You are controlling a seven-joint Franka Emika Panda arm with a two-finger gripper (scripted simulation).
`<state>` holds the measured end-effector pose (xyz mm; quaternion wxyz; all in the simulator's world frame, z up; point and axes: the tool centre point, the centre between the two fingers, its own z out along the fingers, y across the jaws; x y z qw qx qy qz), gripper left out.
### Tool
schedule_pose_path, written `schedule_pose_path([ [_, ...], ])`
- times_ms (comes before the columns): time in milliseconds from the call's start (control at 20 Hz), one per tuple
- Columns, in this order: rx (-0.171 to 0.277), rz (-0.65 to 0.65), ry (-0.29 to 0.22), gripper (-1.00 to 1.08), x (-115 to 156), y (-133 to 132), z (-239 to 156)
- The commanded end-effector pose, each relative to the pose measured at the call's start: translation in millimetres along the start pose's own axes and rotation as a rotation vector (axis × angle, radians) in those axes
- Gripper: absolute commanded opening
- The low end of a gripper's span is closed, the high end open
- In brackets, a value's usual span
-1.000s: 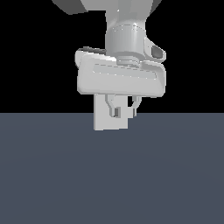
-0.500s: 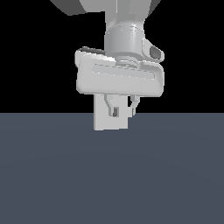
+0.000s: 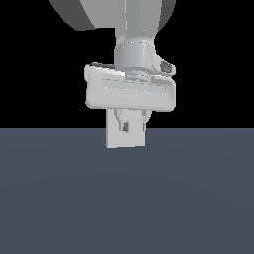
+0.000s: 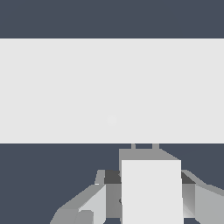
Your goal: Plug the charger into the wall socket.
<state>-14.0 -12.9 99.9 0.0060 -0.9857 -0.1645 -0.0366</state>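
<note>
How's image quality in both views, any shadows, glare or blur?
Exterior view: flat shading, black backdrop, no cast shadows; the gripper hides most of the socket, both similar pale grey. Wrist view: sharp, no blur; the socket renders near-uniform white, its holes not discernible; the charger is equally washed out.

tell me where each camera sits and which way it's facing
Exterior view: off the arm, low, level with the floor's edge, facing the gripper head-on; the arm's wrist and hand fill the upper half, the wall socket stands behind the fingers.
Wrist view: on the wrist, looking past the fingers along the charger to the wall socket, which spans the picture.
Shared: gripper fingers and socket plate; the charger shows clearly only at the wrist.
</note>
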Motion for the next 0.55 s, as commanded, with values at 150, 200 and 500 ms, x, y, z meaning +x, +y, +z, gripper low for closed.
schedule_pose_path([
  [150, 0.000, 0.000, 0.000, -1.00, 14.8, 0.1, 0.9],
  [200, 0.000, 0.000, 0.000, -1.00, 16.1, 0.2, 1.0],
  [500, 0.000, 0.000, 0.000, -1.00, 17.1, 0.5, 1.0],
])
